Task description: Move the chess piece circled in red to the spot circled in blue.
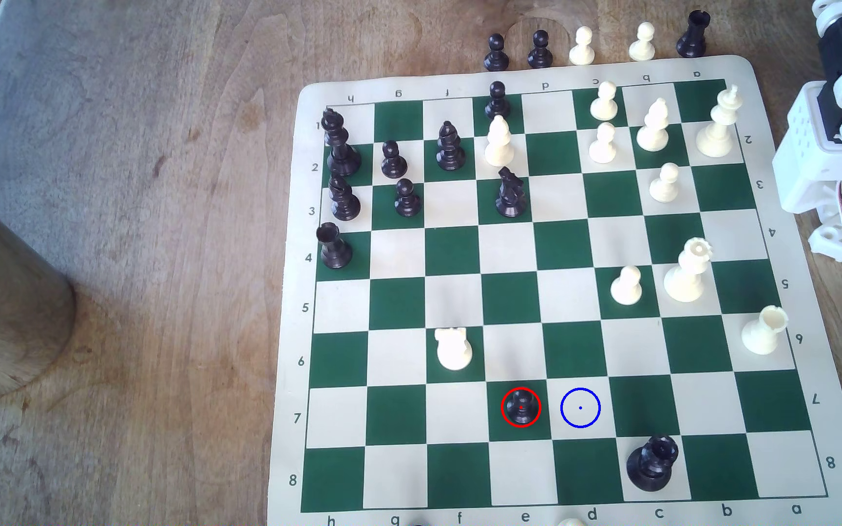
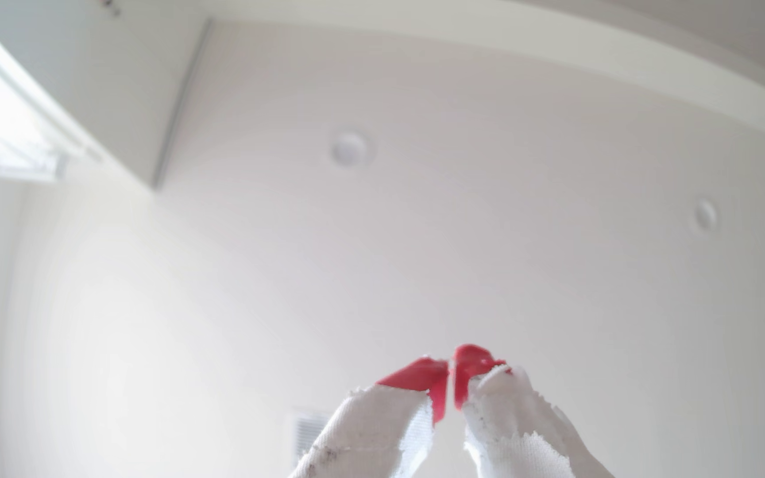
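Observation:
The chess piece circled in red (image 1: 520, 406) is a small black pawn standing upright on a dark green square in row 7, near the board's front. The spot circled in blue (image 1: 580, 407) is the bare cream square just to its right in the exterior view. My gripper (image 2: 450, 367) points up at a ceiling in the wrist view; its red fingertips, wrapped below in white cloth tape, meet with nothing between them. The white arm body (image 1: 834, 146) sits folded at the exterior view's right edge, far from the pawn.
A green and cream chess mat (image 1: 809, 283) lies on a wooden table. A black queen (image 1: 653, 463) stands in front of and to the right of the blue ring, a cream knight (image 1: 453, 348) behind the pawn to the left. Captured pieces (image 1: 540, 49) line the far edge. A wooden cylinder (image 1: 4, 303) stands left.

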`<state>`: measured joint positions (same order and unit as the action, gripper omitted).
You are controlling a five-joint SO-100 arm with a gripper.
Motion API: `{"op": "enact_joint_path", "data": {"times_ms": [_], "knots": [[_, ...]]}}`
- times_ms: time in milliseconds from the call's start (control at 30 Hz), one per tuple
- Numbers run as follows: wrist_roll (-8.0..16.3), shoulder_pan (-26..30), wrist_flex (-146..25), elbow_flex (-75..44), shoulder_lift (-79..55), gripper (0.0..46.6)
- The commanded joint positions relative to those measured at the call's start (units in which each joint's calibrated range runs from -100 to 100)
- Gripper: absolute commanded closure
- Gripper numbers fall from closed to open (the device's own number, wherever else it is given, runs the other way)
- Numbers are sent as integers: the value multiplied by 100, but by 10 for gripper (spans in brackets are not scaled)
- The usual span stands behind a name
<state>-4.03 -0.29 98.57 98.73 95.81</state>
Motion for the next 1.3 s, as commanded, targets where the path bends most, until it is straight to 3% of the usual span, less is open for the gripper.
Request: {"op": "enact_joint_path", "data": {"times_ms": [0,333,600,633,700,733,800,833,867,933,1033,1267], "knots": [[-15,96,-381,63,3,464],[-10,190,-5295,-1542,-6,464],[20,127,-6777,-2176,-6,464],[440,119,-7703,-2385,-14,464],[562,151,-8456,-2521,-14,464],[562,143,-8472,-2530,-14,454],[542,112,-9013,-2711,-14,346],[537,182,-9734,-2965,-14,379],[562,299,-10872,-3373,-14,462],[562,229,-12379,-3863,-14,464],[532,245,-13255,-3953,-14,464],[298,1027,-16024,-4180,-167,464]]}}
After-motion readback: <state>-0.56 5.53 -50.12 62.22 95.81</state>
